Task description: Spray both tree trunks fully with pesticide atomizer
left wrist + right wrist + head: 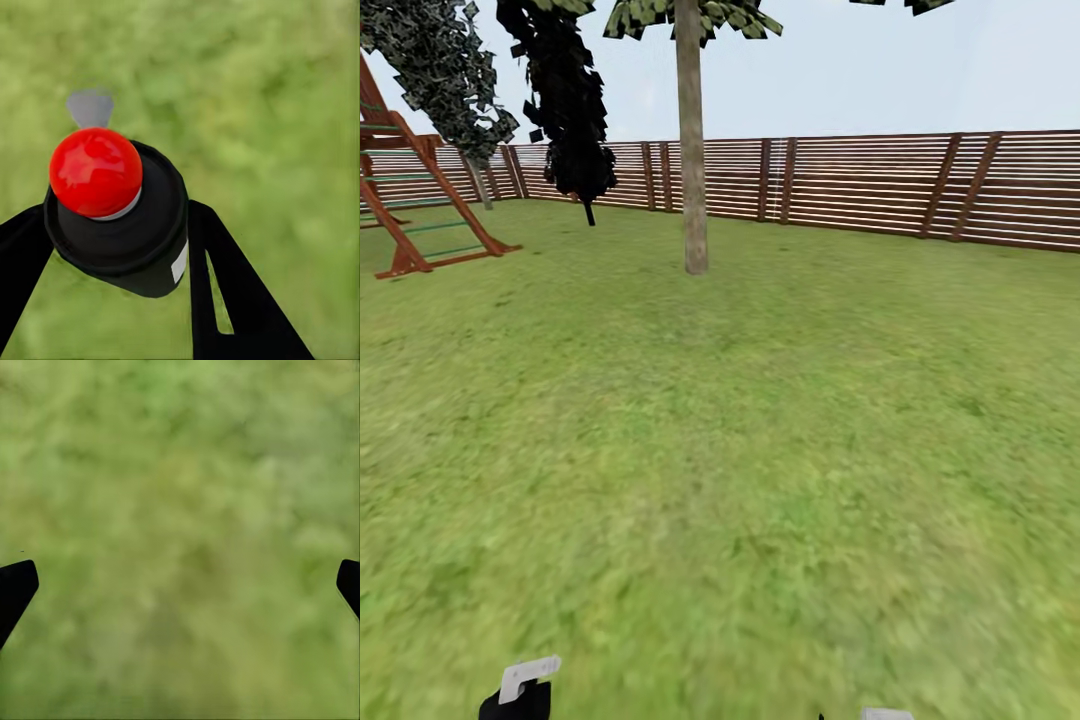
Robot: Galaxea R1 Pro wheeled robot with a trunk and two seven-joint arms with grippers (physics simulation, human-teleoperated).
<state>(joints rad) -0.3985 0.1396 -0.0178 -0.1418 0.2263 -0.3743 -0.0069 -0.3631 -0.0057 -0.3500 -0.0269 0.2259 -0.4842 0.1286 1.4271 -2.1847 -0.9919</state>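
Slat fence (860, 180) rings lawn (760, 450); left end effector (112, 240) grasps pesticide atomizer (112, 217), right end effector (180, 585) spread wide.

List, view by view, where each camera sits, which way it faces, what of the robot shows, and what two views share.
Head view: on the head, facing forward and down over the lawn toward a tree trunk and fence.
Left wrist view: by the left gripper, facing grass; its fingers clamp the pesticide atomizer.
Right wrist view: by the right gripper, facing grass, fingertips spread, nothing between.
Shared: both wrist views look onto grass.
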